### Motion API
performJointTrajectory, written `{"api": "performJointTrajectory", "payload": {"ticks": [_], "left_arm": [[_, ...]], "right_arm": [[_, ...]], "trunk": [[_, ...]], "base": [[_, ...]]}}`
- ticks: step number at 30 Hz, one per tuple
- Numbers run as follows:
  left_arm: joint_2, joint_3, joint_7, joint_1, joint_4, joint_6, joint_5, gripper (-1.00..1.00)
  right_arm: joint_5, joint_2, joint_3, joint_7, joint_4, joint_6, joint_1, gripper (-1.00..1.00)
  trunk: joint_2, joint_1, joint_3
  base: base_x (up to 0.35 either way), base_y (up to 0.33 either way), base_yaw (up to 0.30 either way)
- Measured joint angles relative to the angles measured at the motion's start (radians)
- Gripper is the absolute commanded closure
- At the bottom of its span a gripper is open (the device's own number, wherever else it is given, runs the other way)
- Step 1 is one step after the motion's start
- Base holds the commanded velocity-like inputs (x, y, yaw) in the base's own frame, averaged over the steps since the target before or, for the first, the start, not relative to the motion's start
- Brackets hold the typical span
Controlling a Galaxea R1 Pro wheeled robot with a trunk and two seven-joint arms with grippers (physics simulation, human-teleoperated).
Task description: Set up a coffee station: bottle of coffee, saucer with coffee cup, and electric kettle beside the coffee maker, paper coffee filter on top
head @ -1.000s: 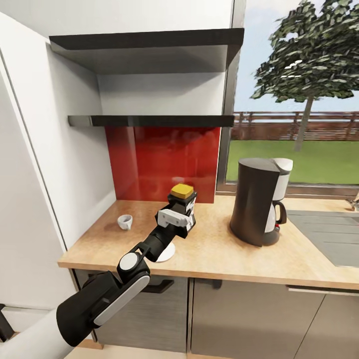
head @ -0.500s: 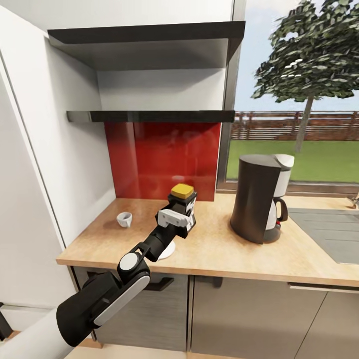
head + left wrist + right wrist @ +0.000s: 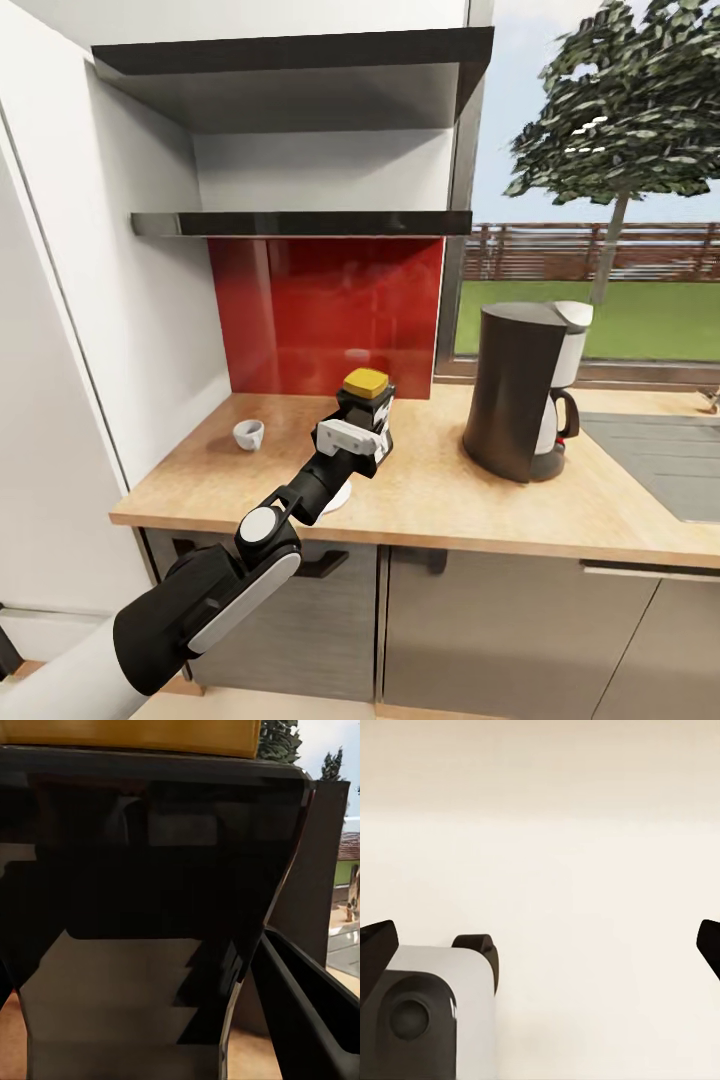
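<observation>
- Compared with the head view one second ago, the whole scene has slid: the kitchen shelf and upper slab sit higher in the frame and the counter edge slightly higher. This reads as camera travel; the left arm and its load hold the same place in the frame.
- Left gripper: at frame centre in the head view, clamped on the bottle of coffee, fingers pressed against the dark body below the yellow cap. The bottle is upright, raised above the kitchen countertop.
- Left wrist view: the bottle of coffee takes up nearly all of the frame at close range, yellow cap along the upper edge; one dark finger shows at lower right, against the bottle's side.
- Coffee maker: right of centre, standing on the countertop, carafe handle facing the right edge; well apart from the held bottle.
- Coffee cup: left of centre on the countertop, near the red backsplash.
- Saucer: white rim visible just below the gripper, mostly hidden by the left arm.
- Right gripper: in the right wrist view, two dark fingertips sit at the far left and far right edges, spread wide with nothing between them, against a plain cream surface.
</observation>
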State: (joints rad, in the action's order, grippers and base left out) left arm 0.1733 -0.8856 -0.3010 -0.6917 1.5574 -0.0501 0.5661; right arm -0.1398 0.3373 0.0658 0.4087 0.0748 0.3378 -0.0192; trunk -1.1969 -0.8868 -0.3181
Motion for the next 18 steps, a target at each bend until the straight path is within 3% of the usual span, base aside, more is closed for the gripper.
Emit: {"api": "performJointTrajectory", "payload": {"ticks": [18], "left_arm": [[0.000, 0.000, 0.000, 0.000, 0.001, 0.002, 0.000, 1.00]], "right_arm": [[0.000, -0.001, 0.000, 0.000, 0.000, 0.000, 0.000, -1.00]], "trunk": [[-0.126, -0.069, -0.056]], "base": [[0.000, 0.000, 0.000]]}}
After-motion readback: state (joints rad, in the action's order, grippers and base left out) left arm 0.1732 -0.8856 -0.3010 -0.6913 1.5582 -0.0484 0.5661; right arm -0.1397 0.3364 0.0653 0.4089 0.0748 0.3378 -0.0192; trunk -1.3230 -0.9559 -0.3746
